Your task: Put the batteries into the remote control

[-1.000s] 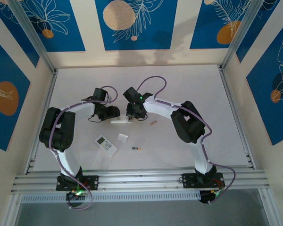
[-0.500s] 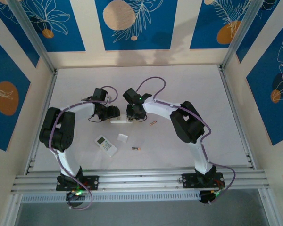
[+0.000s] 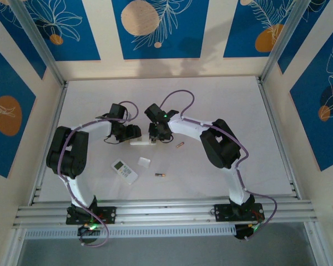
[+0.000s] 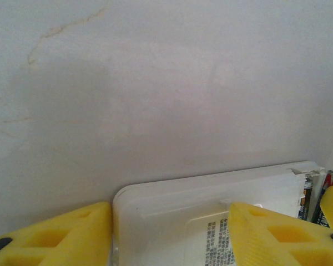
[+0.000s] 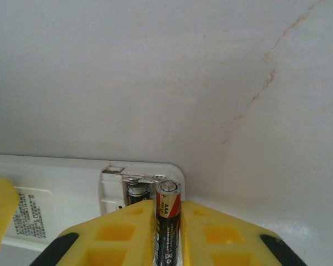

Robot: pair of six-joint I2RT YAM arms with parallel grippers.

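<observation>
While left gripper [image 4: 167, 213] clamps remote [image 4: 211, 191], right gripper [image 5: 167, 208] pinches battery [image 5: 168, 227] at open compartment [image 5: 115, 191]

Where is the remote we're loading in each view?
Top external: white remote mid-table, between left gripper and right gripper.
Left wrist: white remote bottom centre.
Right wrist: white remote bottom left, behind the gripped AAA battery.
Shared landmark: its open battery compartment, far right in left wrist, bottom centre in right wrist.
</observation>
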